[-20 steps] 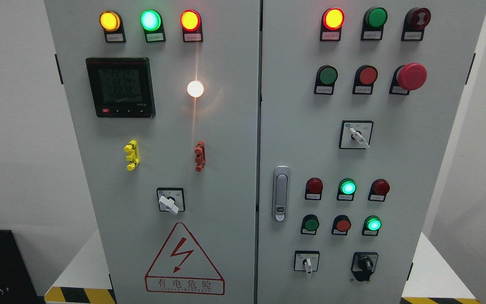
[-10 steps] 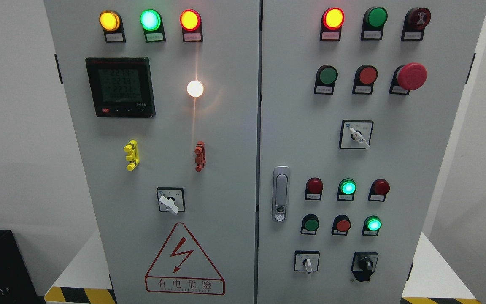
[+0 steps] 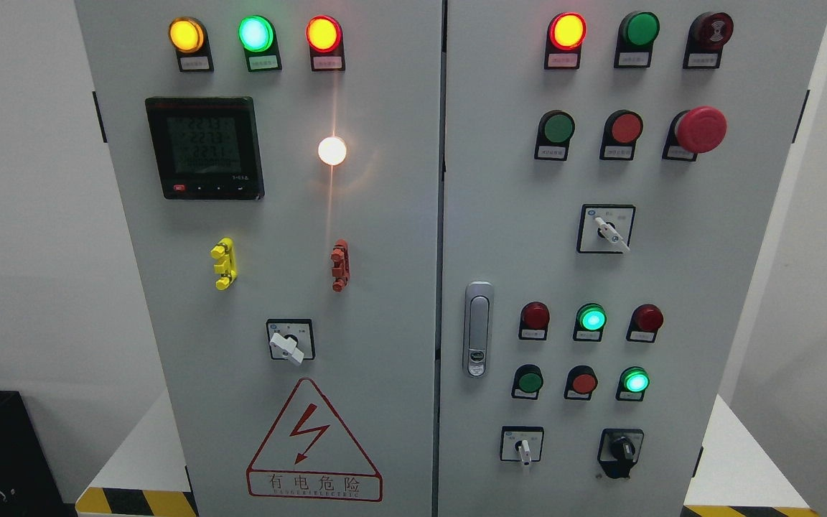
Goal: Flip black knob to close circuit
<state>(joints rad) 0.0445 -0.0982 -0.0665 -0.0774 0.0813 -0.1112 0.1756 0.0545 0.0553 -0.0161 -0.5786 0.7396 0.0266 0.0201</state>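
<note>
On the grey cabinet's left door, a digital meter sits beside a glowing white lamp, above a white selector switch and a red-bordered electric-hazard sign. On the right door, a red mushroom stop button is at upper right. The black knob sits at lower right, beside a small white selector. Neither robot hand is in view, so their state cannot be told.
</note>
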